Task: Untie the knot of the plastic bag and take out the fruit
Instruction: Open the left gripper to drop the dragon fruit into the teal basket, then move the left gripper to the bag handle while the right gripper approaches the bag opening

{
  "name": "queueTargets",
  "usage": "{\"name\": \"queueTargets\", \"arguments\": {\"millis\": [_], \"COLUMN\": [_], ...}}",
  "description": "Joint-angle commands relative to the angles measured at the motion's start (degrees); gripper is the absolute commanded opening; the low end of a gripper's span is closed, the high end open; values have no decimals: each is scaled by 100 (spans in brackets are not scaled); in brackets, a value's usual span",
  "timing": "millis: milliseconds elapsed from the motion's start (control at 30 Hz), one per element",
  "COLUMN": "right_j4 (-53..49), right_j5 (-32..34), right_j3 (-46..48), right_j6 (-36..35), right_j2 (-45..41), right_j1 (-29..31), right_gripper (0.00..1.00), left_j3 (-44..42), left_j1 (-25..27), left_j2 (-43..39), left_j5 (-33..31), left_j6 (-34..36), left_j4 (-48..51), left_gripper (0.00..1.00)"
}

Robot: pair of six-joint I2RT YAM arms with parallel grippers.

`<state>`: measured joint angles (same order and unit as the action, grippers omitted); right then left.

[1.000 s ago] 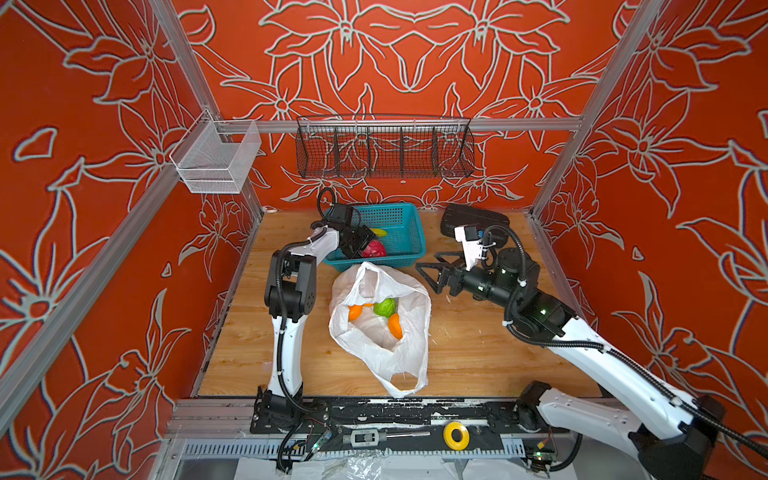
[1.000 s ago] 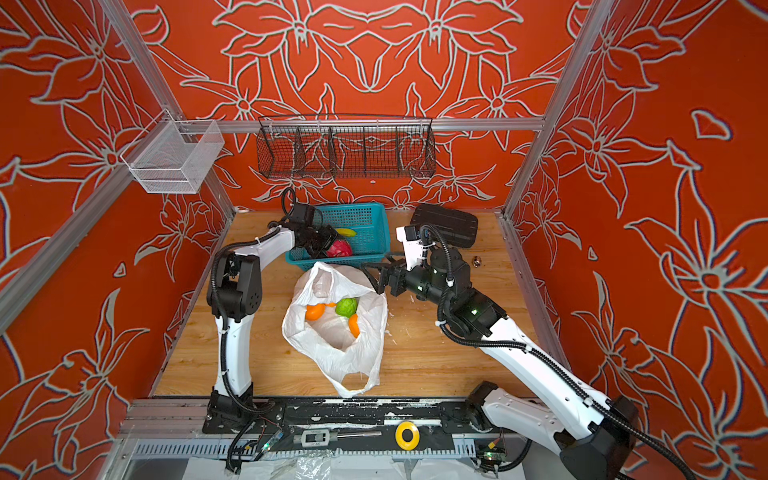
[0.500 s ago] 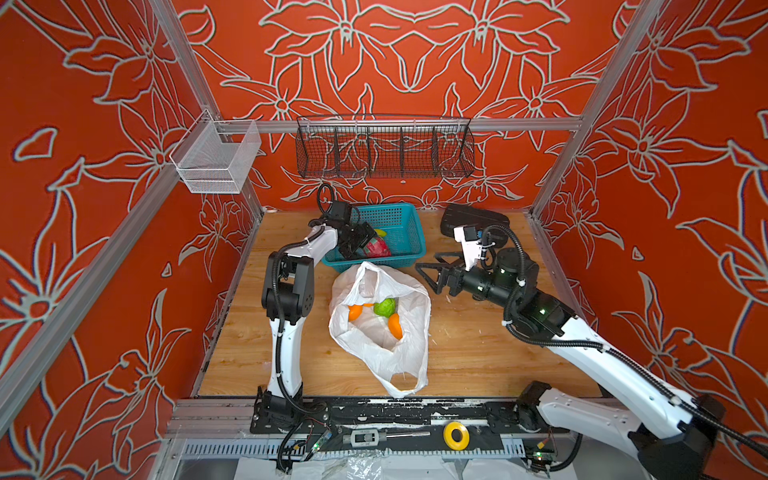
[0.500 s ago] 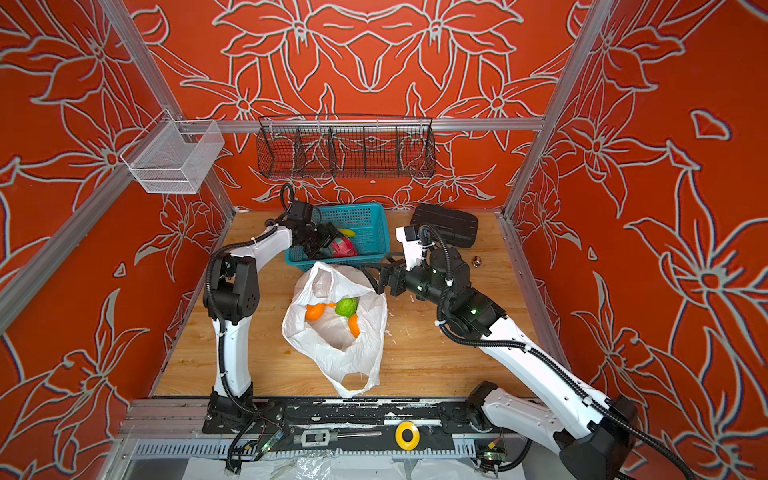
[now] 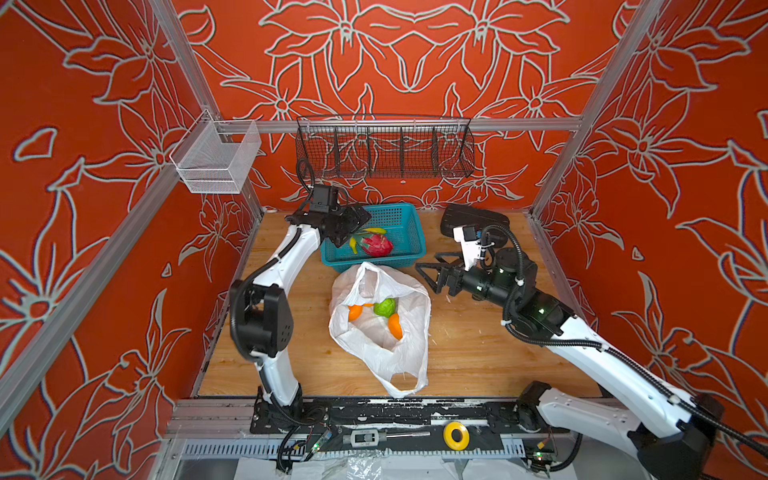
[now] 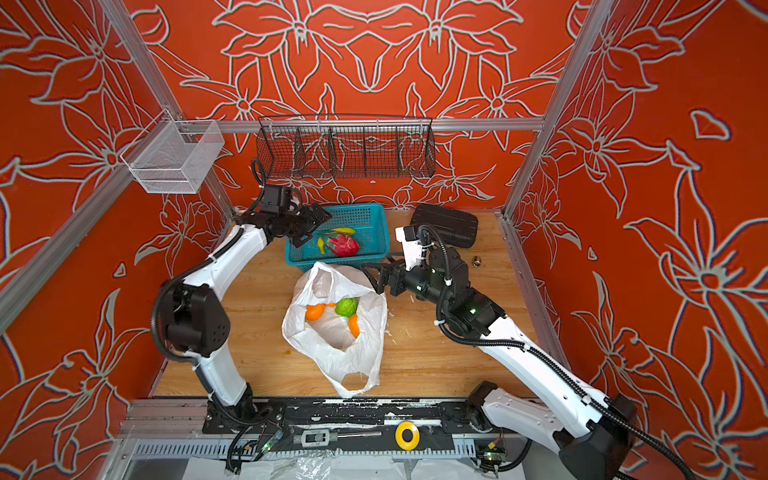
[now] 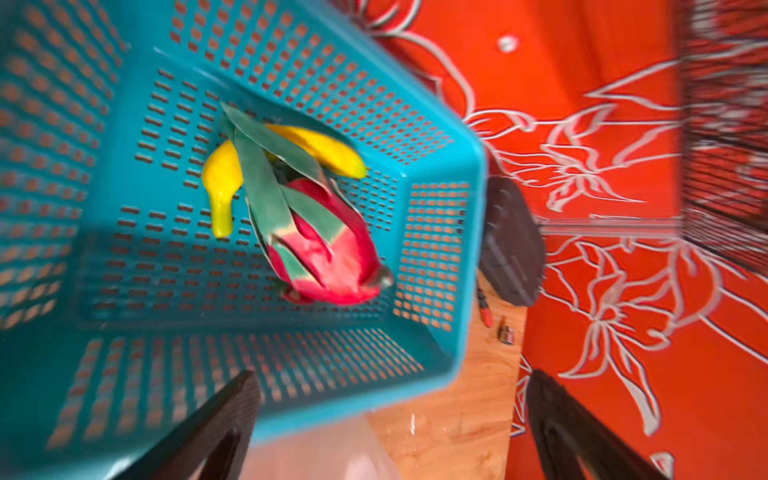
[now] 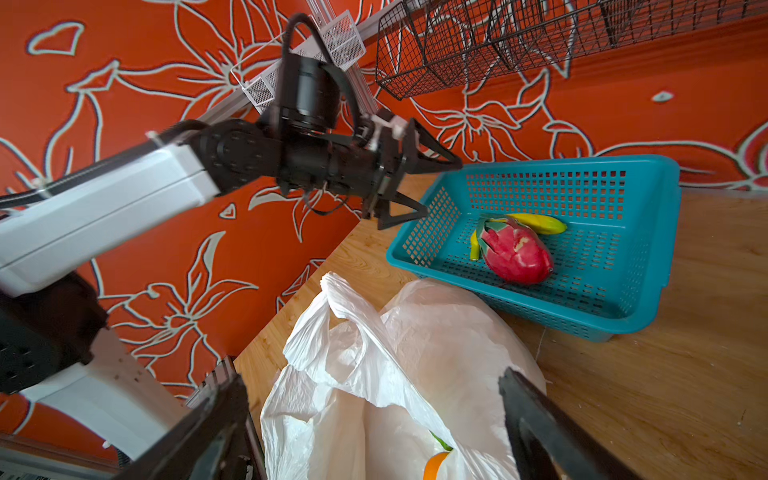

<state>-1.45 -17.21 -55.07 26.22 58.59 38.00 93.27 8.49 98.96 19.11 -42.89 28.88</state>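
The plastic bag [image 5: 374,353] lies at the centre of the wooden table [image 5: 478,349], its mouth gaping upward and toward 6 o'clock and one handle loop trailing at 6 o'clock. Inside it, the crinkled film covers most of the oranges [image 5: 354,312], so only parts of them show beside the bumpy green fruit [image 5: 385,307]; anything deeper cannot be made out. The dragon fruit [image 5: 374,244] rests in the teal basket [image 5: 399,218], just beyond the bag at 12 o'clock, and its green tips cover the middle of a banana [image 5: 375,230]. The left gripper [image 5: 352,230] hangs at the basket's 9 o'clock end, jaws spread wide and empty; its wrist view is blurred by motion. The right gripper [image 5: 424,277], also wide and empty, hovers just beside the bag's 2 o'clock edge, and its fingers are cut off by the frame edge in its own wrist view. The right arm's wrist camera hides part of a black case [image 5: 478,216] at the back. Since a second ago the left gripper has drawn up and away from the dragon fruit and its elbow has swung toward 6 o'clock; the fruit and the right arm sit as before.
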Motion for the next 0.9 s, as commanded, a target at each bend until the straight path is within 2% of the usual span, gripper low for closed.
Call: {"name": "queueTargets", "arguments": {"millis": [0, 200, 300, 400, 500, 600, 767, 867], "right_j4": [-139, -342, -542, -802, -869, -824, -923, -729], "right_j5": [-200, -509, -580, -538, -552, -744, -881, -927], "right_j3": [30, 109, 143, 212, 347, 464, 437, 523], "right_j6": [-113, -283, -401, -536, -632, -802, -1117, -1004], "right_j2": [78, 233, 335, 379, 351, 320, 499, 698], "right_j1": [41, 74, 156, 324, 508, 716, 1151, 1289], "right_gripper": [93, 82, 77, 75, 74, 74, 74, 73], "left_j3": [-460, -1200, -1454, -1846, -2169, -2547, -3211, -3467], "left_j1": [-22, 152, 489, 1063, 1507, 1653, 1965, 2094], "left_j2": [-1034, -2609, -3226, -3733, -4046, -4199, -4552, -4485], "left_j5": [13, 274, 384, 32, -219, -55, -274, -406], "left_j6": [466, 1628, 2643, 3760, 4604, 5105, 6024, 6451], "left_j4": [-260, -118, 256, 579, 968, 1048, 1005, 1005], "left_gripper": [97, 95, 95, 98, 100, 98, 96, 96]}}
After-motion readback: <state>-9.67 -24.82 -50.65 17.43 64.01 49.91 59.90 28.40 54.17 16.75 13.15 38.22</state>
